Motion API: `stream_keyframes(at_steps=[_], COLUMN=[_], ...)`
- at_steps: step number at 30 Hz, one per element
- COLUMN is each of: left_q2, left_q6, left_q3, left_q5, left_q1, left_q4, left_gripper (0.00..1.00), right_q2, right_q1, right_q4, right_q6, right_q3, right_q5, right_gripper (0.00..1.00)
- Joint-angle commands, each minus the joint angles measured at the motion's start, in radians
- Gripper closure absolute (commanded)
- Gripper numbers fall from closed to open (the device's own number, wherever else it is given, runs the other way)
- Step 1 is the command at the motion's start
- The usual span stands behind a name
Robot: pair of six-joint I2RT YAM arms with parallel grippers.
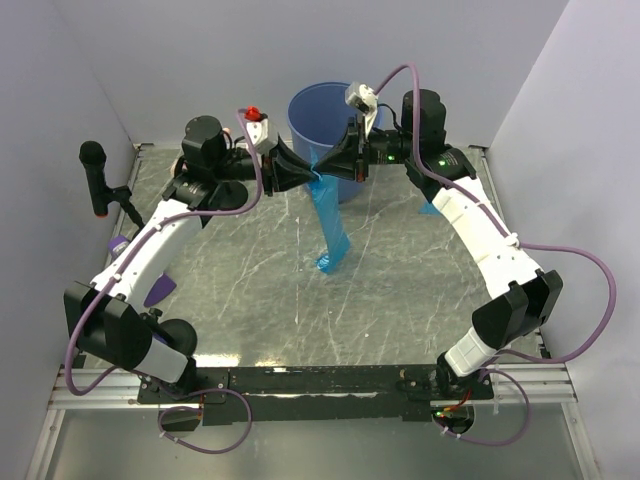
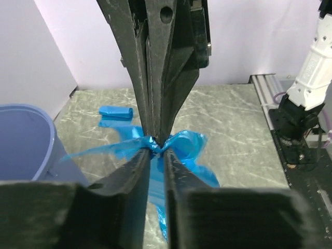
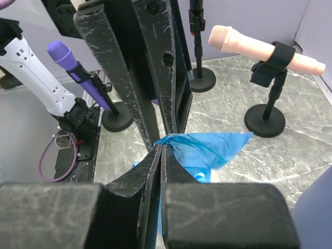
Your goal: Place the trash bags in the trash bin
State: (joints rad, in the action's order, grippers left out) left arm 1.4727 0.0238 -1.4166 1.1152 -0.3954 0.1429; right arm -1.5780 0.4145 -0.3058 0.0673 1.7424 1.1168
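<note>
Microphones on black stands along the left side of the marbled grey table (image 1: 250, 300): purple microphone (image 3: 66, 54) nearer, beige microphone (image 3: 259, 47) farther, both clearest from the right wrist. Next to the right, white left arm (image 1: 150, 240) bent from the near-left corner toward the far middle. Left gripper (image 2: 157, 148) pointing right, fingers set at a thin slit, with the bunched, knotted neck of the trash bag (image 1: 333, 225) pinched between their tips. Small white unit with a red cap (image 1: 254, 117) just far of that wrist. Trash bin (image 1: 303, 125) upright at the far middle of the table, just behind the two grippers, mouth facing up. Trash bag outside the bin, hung in the air in front of its near wall and draping down toward the near side, its crumpled lower end at the table surface; whether touching the bin wall, impossible to tell. Right gripper (image 3: 161, 147) pointing left, tip to tip with the left one, fingers pressed together on the same twisted neck, a blue triangle of film fanned out beside them. Farther right, small blue packet (image 2: 115, 112) flat on the table, right of the bin and outside it, near the right arm (image 1: 490, 245).
</note>
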Motion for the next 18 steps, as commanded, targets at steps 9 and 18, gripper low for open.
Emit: stream_keyframes(at_steps=[9, 18], left_q2=[-0.018, -0.038], left_q6=[0.039, -0.053], left_q3=[-0.027, -0.007], left_q5=[-0.034, -0.037], left_q1=[-0.003, 0.032], left_q4=[0.027, 0.069], left_gripper=[0.99, 0.99], right_q2=[0.039, 0.053], right_q1=[-0.009, -0.028], right_q4=[-0.042, -0.131], right_q6=[0.069, 0.181], right_q3=[-0.024, -0.038], right_q5=[-0.023, -0.132], right_gripper=[0.94, 0.95])
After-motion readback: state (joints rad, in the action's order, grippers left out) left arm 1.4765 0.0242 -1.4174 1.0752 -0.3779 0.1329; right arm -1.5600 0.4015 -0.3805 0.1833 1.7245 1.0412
